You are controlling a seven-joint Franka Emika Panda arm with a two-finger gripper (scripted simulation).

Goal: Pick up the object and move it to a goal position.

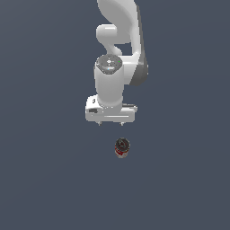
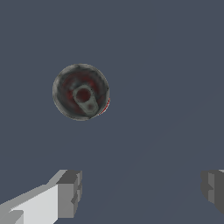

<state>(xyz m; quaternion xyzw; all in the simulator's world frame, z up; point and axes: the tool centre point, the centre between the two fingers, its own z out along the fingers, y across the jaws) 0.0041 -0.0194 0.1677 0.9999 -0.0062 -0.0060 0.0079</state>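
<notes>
- Hovering above the floor [image 1: 49, 179], my claw [image 2: 140, 190] is spread wide and grasps nothing; in the wrist view one finger [image 2: 69, 192] shows at one side and the other at the far edge, with bare grey between them.
- The can [image 1: 121, 147] stands upright on the floor, apart from me. In the exterior view it sits just below my hand and a little toward that view's right.
- From the wrist camera I look straight down on its round dark top [image 2: 81, 92] with the pull tab; a sliver of red shows at its rim. It lies outside the gap between my fingers, off toward one finger's side.
- I judge this the approach step: nothing is picked up yet, and the carry has not begun.
- Next I need to shift sideways until the can sits midway between my fingers, then descend and close on its sides.
- No goal marker shows in either view, so I cannot tell where the can must go.
</notes>
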